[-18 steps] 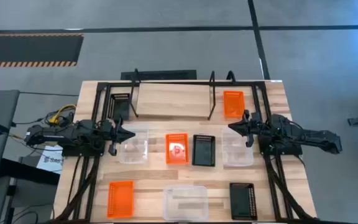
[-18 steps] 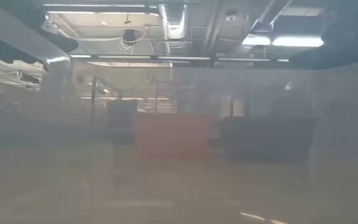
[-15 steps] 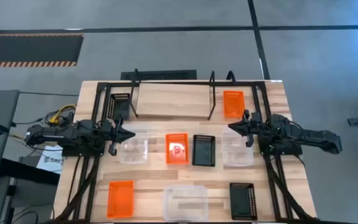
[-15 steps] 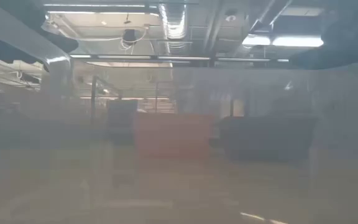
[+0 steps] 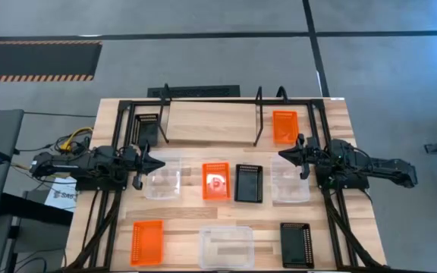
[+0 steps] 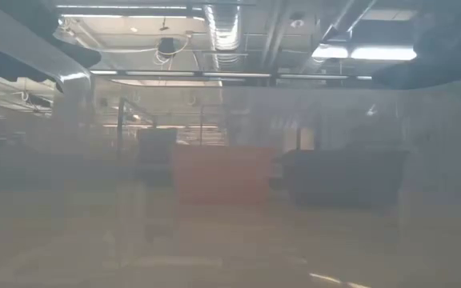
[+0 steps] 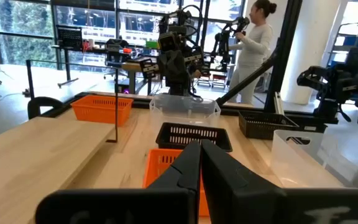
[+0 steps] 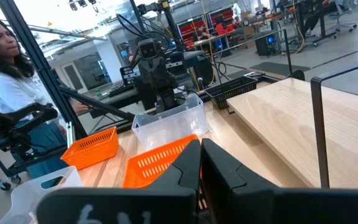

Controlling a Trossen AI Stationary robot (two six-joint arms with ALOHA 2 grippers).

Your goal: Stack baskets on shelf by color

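The shelf (image 5: 207,121), a light board in a black wire frame, stands at the far middle. A black basket (image 5: 147,124) sits by its left end and an orange one (image 5: 284,127) by its right end. In the middle row stand a clear basket (image 5: 163,179), an orange one (image 5: 215,182), a black one (image 5: 248,183) and another clear one (image 5: 289,182). Along the near edge sit an orange basket (image 5: 147,241), a clear one (image 5: 226,246) and a black one (image 5: 297,243). My left gripper (image 5: 158,163) (image 7: 199,148) is shut and level at the left clear basket's far left corner. My right gripper (image 5: 283,155) (image 8: 200,145) is shut and level over the right clear basket's far edge. Neither holds anything.
The two arms face each other across the middle row. The shelf's upright loops (image 5: 259,114) rise at the board's ends. The low view is hazed by a clear basket wall close to the lens. A person (image 7: 253,43) stands beyond the table among other robot rigs.
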